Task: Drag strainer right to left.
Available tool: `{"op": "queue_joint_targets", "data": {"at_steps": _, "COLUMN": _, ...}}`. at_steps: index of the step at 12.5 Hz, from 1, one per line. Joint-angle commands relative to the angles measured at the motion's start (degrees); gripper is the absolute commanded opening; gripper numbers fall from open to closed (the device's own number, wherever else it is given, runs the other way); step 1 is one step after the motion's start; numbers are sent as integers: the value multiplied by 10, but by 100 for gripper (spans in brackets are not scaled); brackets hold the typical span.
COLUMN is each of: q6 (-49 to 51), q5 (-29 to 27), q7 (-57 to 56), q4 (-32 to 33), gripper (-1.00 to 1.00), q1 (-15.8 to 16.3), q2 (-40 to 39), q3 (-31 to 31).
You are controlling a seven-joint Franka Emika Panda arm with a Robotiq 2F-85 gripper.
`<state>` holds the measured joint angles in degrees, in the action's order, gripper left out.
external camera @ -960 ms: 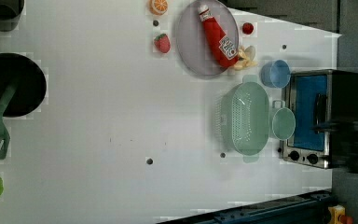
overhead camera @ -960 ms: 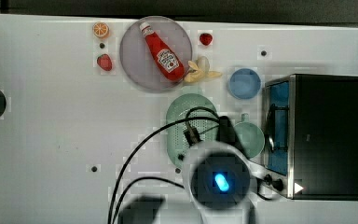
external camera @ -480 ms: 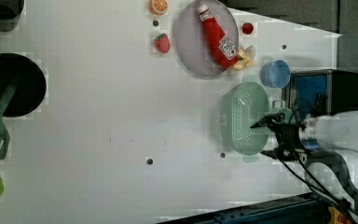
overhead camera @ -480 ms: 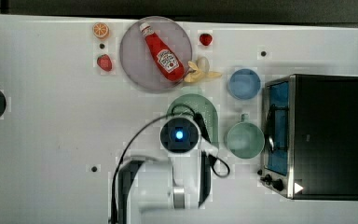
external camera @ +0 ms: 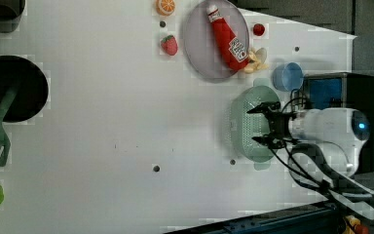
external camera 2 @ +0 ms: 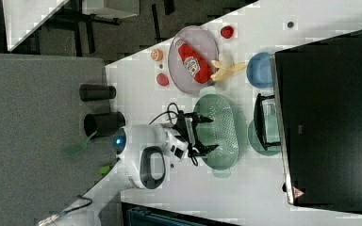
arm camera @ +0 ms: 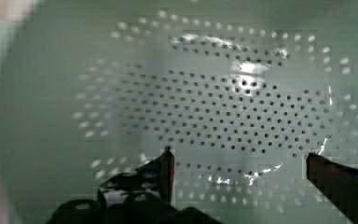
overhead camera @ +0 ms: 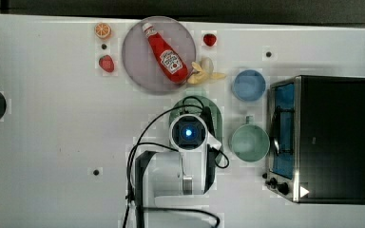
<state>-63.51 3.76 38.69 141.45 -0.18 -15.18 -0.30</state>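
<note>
We note the strainer (external camera: 248, 124) sitting on the white table (external camera: 102, 126) at the left view's right, just beside the green mug (overhead camera: 249, 141) and the toaster oven (overhead camera: 321, 137), with the grey plate (external camera: 199, 44) carrying the ketchup bottle (external camera: 226, 36) near one of its ends and the blue bowl (external camera: 287, 76) close by. Judging by how things lie, we take the drag itself as not yet begun: the strainer sits close against the oven side of the table, and the broad bare stretch of tabletop on the left view's left has nothing of it. The gripper (external camera: 264, 124) is over the strainer's basin with its jaws spread wide and nothing between them; in the wrist view the two fingertips (arm camera: 167, 161) stand well apart above the perforated floor, and we cannot tell whether they touch the plastic. In the right view the gripper (external camera 2: 202, 134) reaches in over the rim nearest the arm. We judge the approach as nearly complete. What is left, as far as we can see: seat the fingers against the inner wall or close on a rim, then pull the whole strainer across the table away from the oven, keeping clear of the plate, the banana (overhead camera: 206, 72) and the mug
</note>
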Motion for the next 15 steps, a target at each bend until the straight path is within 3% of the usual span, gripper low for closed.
{"op": "queue_joint_targets", "data": {"at_steps": 1, "q6": -41, "q5": -9, "q7": 102, "q4": 7, "gripper": 100, "q1": 10, "q2": -17, "q3": 16}}
{"op": "queue_joint_targets", "data": {"at_steps": 10, "q6": -78, "q5": -11, "q7": 108, "q4": -4, "gripper": 100, "q1": 54, "q2": -60, "q3": 25}}
{"op": "queue_joint_targets", "data": {"at_steps": 15, "q6": -77, "q5": -12, "q7": 201, "q4": -26, "gripper": 100, "q1": 98, "q2": -74, "q3": 33}}
